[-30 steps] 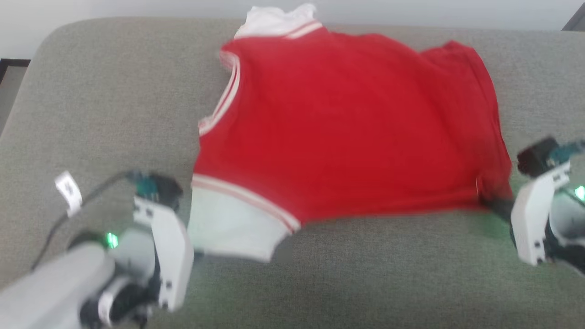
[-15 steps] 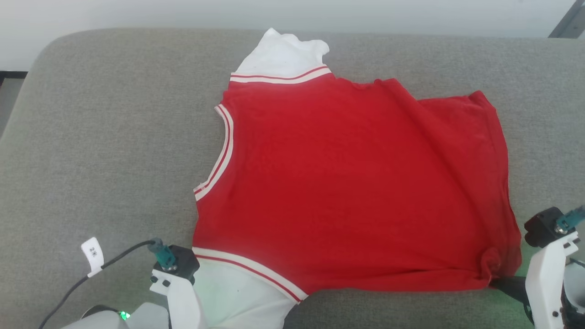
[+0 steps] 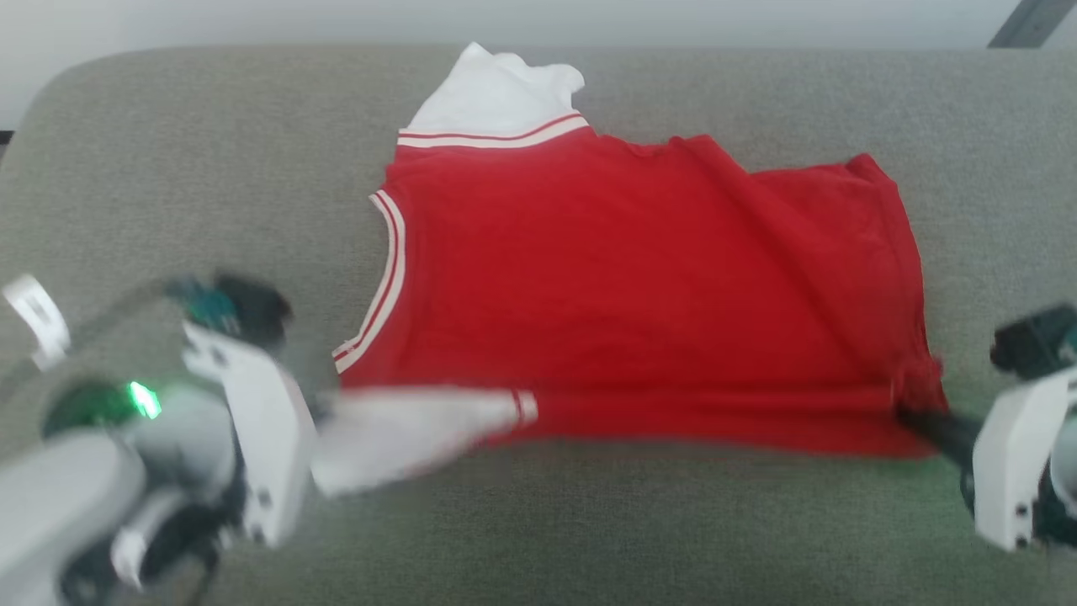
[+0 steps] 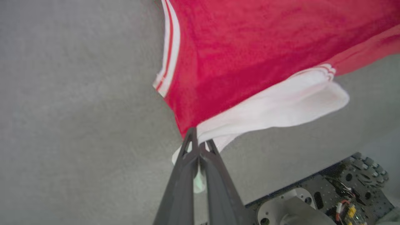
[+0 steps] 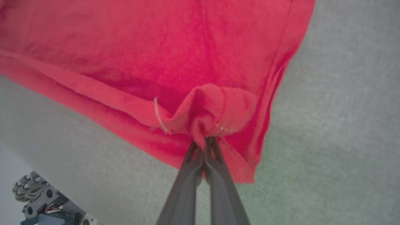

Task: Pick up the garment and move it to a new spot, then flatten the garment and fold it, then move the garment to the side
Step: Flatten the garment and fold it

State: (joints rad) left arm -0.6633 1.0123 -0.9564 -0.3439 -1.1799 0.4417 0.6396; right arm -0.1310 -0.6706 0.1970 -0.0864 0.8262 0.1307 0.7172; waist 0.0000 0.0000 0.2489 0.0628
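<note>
Upholstered surface (image 3: pixel 589 539): grey-green woven fabric with a rounded far-left corner, carrying everything else. Garment (image 3: pixel 639 286): red jersey-style shirt, plain red face upward, spread across the middle and right of the surface with its neck opening toward the robot's left. The far part lies on the upholstery, and the near edge is drawn taut between the two grippers and appears raised off it. Wheeled base (image 4: pixel 328 200): dark perforated plate with wiring, at the lower right of the left wrist view, beyond the edge of the surface. Left gripper (image 4: pixel 198 147): fingers pressed together, pinching the garment's near left corner where red body meets white sleeve, with white cloth caught between the fingers. Right gripper (image 5: pixel 203 140): fingers pressed together on a bunched fold at the garment's near right hem corner. Near sleeve (image 3: pixel 404 438): white, hanging loose just beside the left gripper, blurred in the head view. Far sleeve (image 3: pixel 496 97): white, lying crumpled at the far edge. Neckline trim (image 3: pixel 379 278): white with red stripes, curving along the left side. White label (image 3: pixel 34 311): on the left arm's cable. Loose thread (image 5: pixel 159 117): pale, at the hem near the right gripper.
</note>
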